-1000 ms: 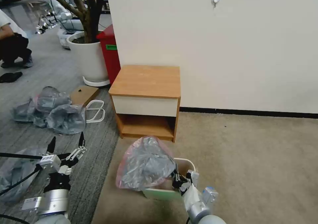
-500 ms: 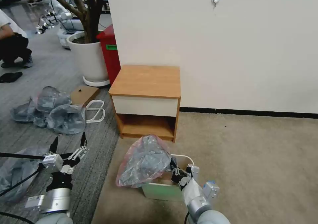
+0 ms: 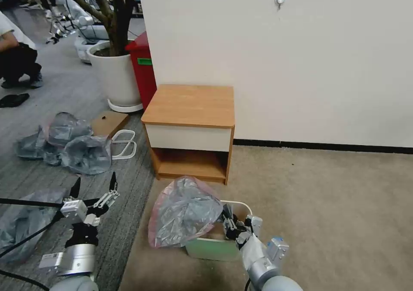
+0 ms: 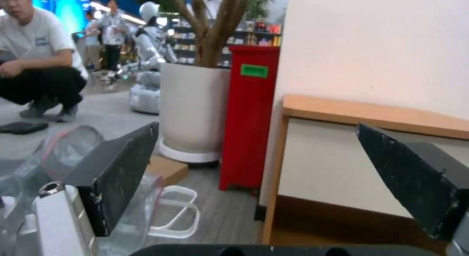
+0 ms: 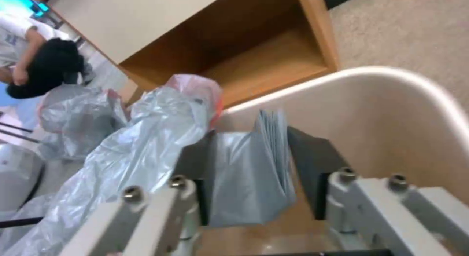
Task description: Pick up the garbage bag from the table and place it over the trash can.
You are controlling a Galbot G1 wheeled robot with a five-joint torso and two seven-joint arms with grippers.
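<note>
Right pincer [image 3: 231, 225] releasing garbage bag [image 3: 183, 211]

The left gripper [image 3: 94, 187] has two black pointed jaws on a silver-grey round wrist with a white label and black cables. The right gripper [image 3: 232, 224] has black jaws, pale brackets, steel screws.

wall [image 3: 301, 67] – cream, black skirting | floor – beige carpet [image 3: 327, 205], grey planks [image 3: 77, 97]
</note>
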